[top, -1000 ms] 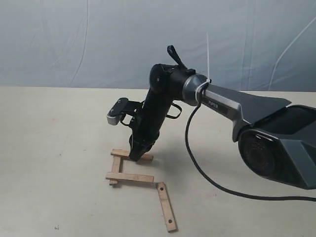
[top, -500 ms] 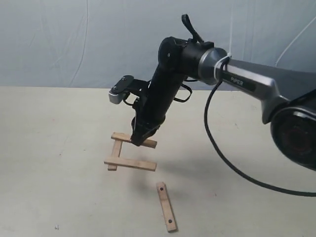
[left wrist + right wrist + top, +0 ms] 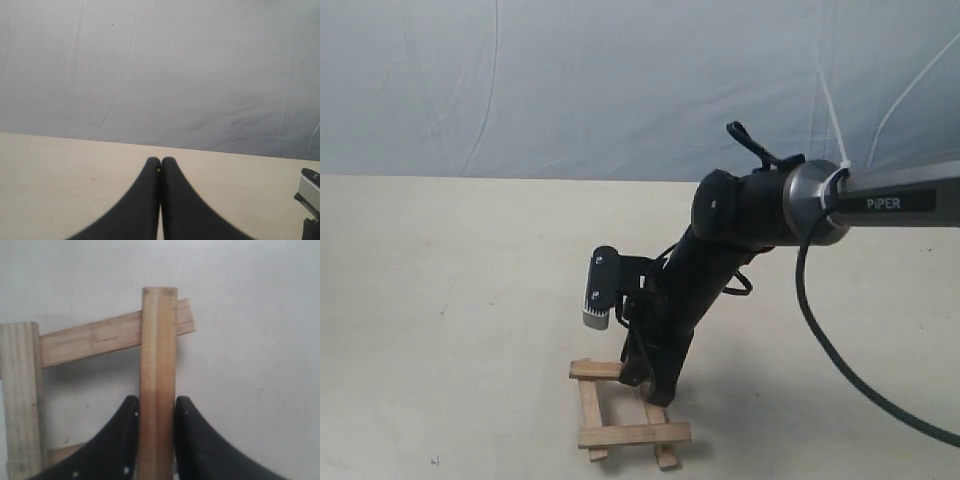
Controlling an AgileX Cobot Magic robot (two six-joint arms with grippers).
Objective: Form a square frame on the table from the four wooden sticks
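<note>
Four wooden sticks lie as a small square frame (image 3: 635, 435) low on the table (image 3: 440, 300) in the exterior view. My right gripper (image 3: 655, 392) reaches down onto the frame's right side. In the right wrist view it (image 3: 156, 402) is shut on one stick (image 3: 158, 350), a finger tight against each long edge. That stick's end overlaps a cross stick (image 3: 95, 337). A third stick (image 3: 20, 395) runs parallel to the held one. My left gripper (image 3: 160, 161) is shut on nothing, hovering over bare table, and is out of the exterior view.
The right arm's cable (image 3: 820, 330) hangs in a loop over the table to the right of the frame. A blue-grey cloth backdrop (image 3: 570, 80) closes the far side. A grey and black part (image 3: 310, 200) shows at the edge of the left wrist view.
The right arm has swung toward the front. The three joined sticks, earlier apart from the fourth, now stand together with it as a closed square.
</note>
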